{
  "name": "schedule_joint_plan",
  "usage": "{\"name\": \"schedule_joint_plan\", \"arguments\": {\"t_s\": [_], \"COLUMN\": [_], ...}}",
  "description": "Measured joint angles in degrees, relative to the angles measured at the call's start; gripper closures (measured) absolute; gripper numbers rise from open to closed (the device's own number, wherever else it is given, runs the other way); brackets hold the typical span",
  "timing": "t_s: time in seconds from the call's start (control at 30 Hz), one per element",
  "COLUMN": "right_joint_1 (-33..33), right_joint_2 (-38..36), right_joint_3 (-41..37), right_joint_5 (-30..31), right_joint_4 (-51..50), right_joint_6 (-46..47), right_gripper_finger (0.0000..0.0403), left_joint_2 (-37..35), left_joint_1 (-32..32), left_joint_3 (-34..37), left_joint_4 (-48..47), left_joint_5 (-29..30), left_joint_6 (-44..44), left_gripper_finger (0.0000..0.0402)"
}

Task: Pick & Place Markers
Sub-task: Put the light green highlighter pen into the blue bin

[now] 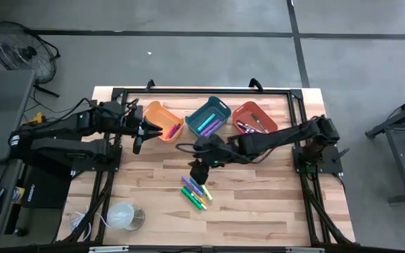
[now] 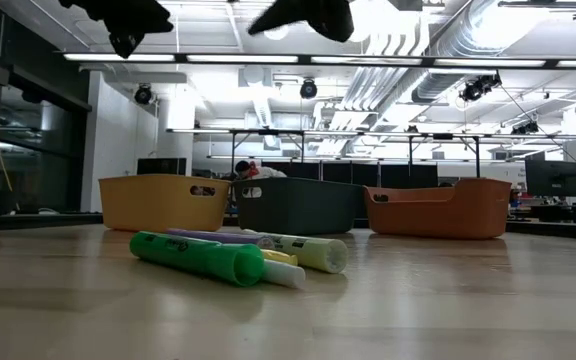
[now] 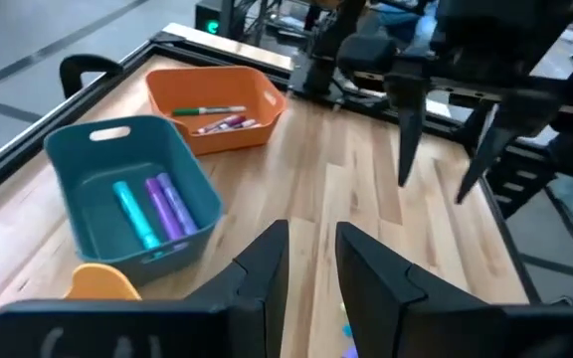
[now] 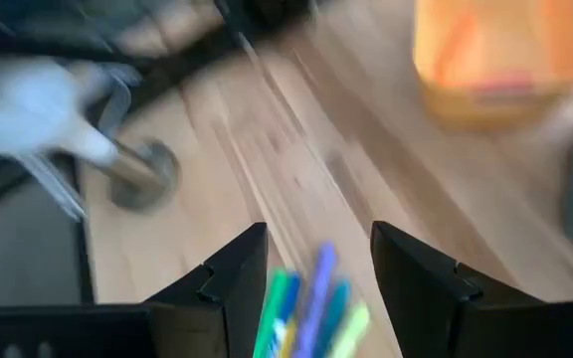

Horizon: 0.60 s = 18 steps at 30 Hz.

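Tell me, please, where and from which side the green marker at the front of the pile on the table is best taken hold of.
Grip the green marker at mid-barrel, coming straight down from above. It lies flat on the table, with other markers tight against its far side, so a side approach looks blocked. Probably set the jaws across its length. The right gripper, jaws open, hangs above the pile.

A grey floor [image 1: 188,42] with dark seams, a black fan [image 1: 20,53], and bright ceiling strip lights [image 2: 298,58].

A light wooden table [image 1: 259,211] carries a yellow bin [image 1: 162,121], teal bin [image 1: 208,117] and orange bin [image 1: 254,118] along its far edge, loose markers [image 1: 196,191] mid-table, and a white cup-like object [image 1: 122,215] near-left.
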<state>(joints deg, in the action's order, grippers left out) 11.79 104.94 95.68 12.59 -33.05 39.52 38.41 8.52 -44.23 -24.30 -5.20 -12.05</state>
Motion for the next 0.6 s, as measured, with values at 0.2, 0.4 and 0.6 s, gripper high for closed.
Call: {"name": "schedule_joint_plan", "arguments": {"t_s": [0.2,0.4,0.6], "right_joint_1": [0.6,2.2,3.4], "right_joint_2": [9.5,18.3,22.3], "right_joint_3": [13.5,20.8,21.2], "right_joint_5": [-5.1,-7.6,-11.0], "right_joint_4": [-17.9,-26.5,-33.7], "right_joint_6": [4.4,7.5,14.4], "right_gripper_finger": [0.0234,0.0234,0.0234], "left_joint_2": [0.0,0.0,0.0], "left_joint_1": [-4.9,-8.0,-9.4], "left_joint_3": [0.0,0.0,0.0], "left_joint_4": [0.0,-0.4,-1.8], "left_joint_5": [4.3,7.2,7.9], "left_joint_6": [0.0,-0.2,-0.5], "left_gripper_finger": [0.0317,0.0317,0.0317]}}
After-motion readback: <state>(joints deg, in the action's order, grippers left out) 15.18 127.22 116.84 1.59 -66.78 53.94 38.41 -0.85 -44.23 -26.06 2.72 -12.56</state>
